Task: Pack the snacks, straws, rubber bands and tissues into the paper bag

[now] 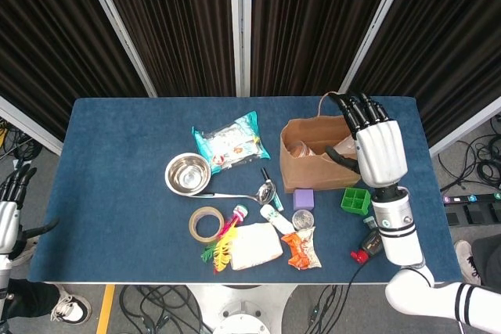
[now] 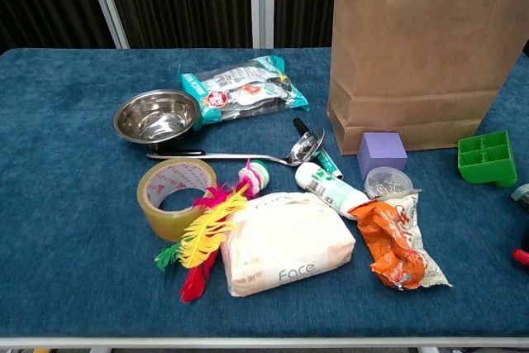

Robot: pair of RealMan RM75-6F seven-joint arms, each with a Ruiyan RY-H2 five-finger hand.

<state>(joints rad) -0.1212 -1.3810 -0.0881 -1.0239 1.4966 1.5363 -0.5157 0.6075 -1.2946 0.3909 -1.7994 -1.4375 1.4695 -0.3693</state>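
Bag (image 1: 313,163) of plain brown paper stands upright with its mouth open, just beneath and left of the right hand (image 1: 379,150), whose fingers are spread apart over the rim, holding nothing. Inside, a round container shows. Well left of that hand and nearer the table's front edge lie the pale tissues (image 2: 285,254) marked "Face" and the orange snack (image 2: 401,244); a teal snack (image 2: 244,86) lies farther back. The left hand (image 1: 11,207) hangs off the table's far left, fingers extended, empty.
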